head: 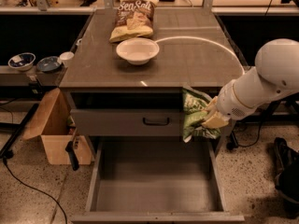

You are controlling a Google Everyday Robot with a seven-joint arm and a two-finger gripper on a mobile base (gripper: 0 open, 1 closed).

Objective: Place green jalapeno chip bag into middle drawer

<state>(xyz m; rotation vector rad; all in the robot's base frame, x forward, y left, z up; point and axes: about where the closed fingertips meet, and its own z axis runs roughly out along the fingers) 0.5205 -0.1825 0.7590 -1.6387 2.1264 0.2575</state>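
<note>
The green jalapeno chip bag (195, 113) hangs in my gripper (211, 117), which is shut on its right side. The bag is in the air in front of the cabinet's right front corner, just above the right rear part of the middle drawer (156, 186). That drawer is pulled out wide open, and its grey floor is bare. My white arm (261, 85) reaches in from the right.
A closed grey drawer front with a black handle (156, 121) sits above the open drawer. On the cabinet top are a white bowl (137, 50) and a brown-and-yellow Sea Salt bag (133, 18). A cardboard box (53, 132) stands on the floor at left; bowls (22, 60) sit on a left shelf.
</note>
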